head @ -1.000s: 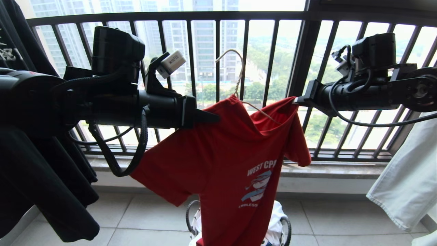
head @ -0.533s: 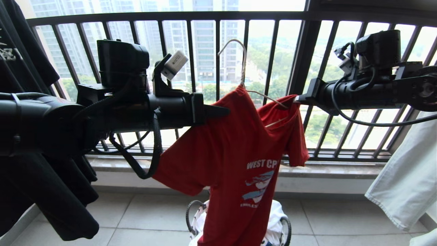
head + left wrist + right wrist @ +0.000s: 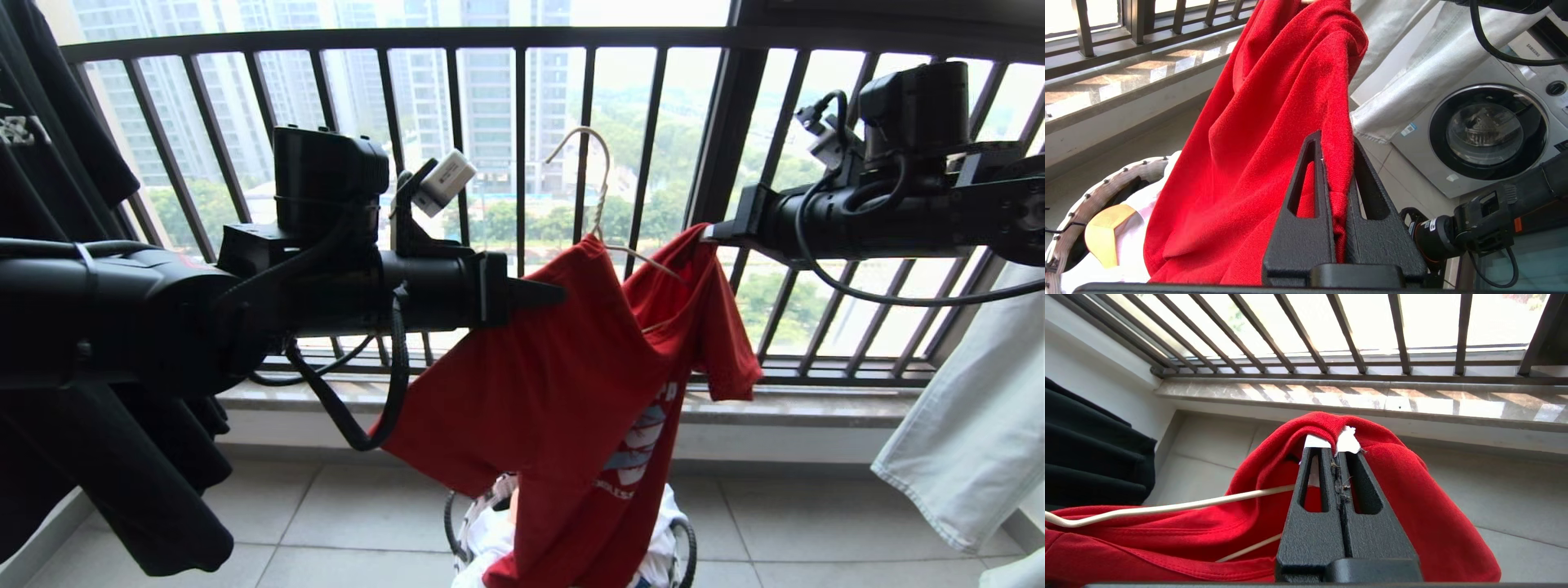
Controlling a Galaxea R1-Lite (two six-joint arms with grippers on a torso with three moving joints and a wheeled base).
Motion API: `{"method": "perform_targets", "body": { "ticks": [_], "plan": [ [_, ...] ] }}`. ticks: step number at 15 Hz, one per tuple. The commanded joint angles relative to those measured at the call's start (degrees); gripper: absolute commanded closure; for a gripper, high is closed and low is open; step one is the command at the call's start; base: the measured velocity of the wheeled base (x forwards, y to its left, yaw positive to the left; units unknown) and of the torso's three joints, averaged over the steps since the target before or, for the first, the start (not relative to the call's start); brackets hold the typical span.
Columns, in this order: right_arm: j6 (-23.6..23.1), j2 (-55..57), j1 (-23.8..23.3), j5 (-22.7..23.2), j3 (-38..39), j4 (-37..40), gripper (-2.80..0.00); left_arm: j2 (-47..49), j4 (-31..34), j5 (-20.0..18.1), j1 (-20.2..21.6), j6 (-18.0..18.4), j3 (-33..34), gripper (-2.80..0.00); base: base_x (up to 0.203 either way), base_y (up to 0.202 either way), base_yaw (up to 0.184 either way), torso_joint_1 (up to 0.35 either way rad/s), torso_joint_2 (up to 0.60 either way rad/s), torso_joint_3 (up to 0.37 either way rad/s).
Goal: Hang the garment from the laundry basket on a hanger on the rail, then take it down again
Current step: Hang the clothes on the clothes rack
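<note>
The garment (image 3: 571, 384), a red T-shirt, hangs stretched between both grippers above the laundry basket (image 3: 450, 518). My left gripper (image 3: 562, 294) is shut on one shoulder edge of it; in the left wrist view the red cloth (image 3: 1257, 122) is pinched between the left gripper's (image 3: 1335, 139) fingers. My right gripper (image 3: 707, 237) is shut on the other side, at the collar edge. The white wire hanger (image 3: 602, 204) sits inside the shirt, hook sticking up from the collar; its wire (image 3: 1167, 506) runs under the cloth. The rail is out of view.
A black T-shirt (image 3: 90, 457) hangs at the left and a white garment (image 3: 963, 433) at the right. The dark barred window railing (image 3: 522, 204) stands right behind the shirt. White laundry lies in the basket (image 3: 1098, 188). A washing machine (image 3: 1486, 130) stands beyond the left gripper.
My left arm has moved to the right, bunching the shirt towards the right gripper. The shirt has twisted, its print turning partly away, and the hanger's hook rose and then dropped a little.
</note>
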Motion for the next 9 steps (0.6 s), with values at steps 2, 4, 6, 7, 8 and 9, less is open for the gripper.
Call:
{"method": "perform_targets", "body": {
  "ticks": [2, 4, 6, 7, 8, 9],
  "plan": [
    [-4.0, 0.4, 0.1, 0.1, -0.5, 0.0, 0.00, -2.2, -0.2, -0.4, -1.1, -0.3, 0.9, 0.00, 0.000, 0.000, 0.000, 0.000, 0.00, 0.000],
    [-8.6, 0.5, 0.1, 0.1, -0.6, 0.1, 0.00, -3.0, -0.2, -0.4, -1.5, -0.3, 1.7, 0.00, 0.000, 0.000, 0.000, 0.000, 0.00, 0.000],
    [-14.5, 0.6, -0.8, 0.0, -0.6, 0.1, 0.00, -4.1, -0.1, -0.5, -2.1, -0.4, 2.4, 0.00, 0.000, 0.000, 0.000, 0.000, 0.00, 0.000],
    [-16.8, 0.5, -1.4, 0.0, -0.6, 0.1, 0.00, -4.4, -0.1, -0.5, -2.4, -0.5, 2.5, 0.00, 0.000, 0.000, 0.000, 0.000, 0.00, 0.000],
    [-18.8, 0.1, -1.4, 0.0, -0.6, 0.3, 0.00, -4.3, -0.1, -0.5, -2.8, -0.6, 2.6, 0.00, 0.000, 0.000, 0.000, 0.000, 0.00, 0.000],
    [-20.1, -0.5, -1.2, 0.0, -0.4, 0.6, 0.00, -4.3, -0.2, -0.5, -2.9, -0.6, 2.7, 0.00, 0.000, 0.000, 0.000, 0.000, 0.00, 0.000]
  ]
}}
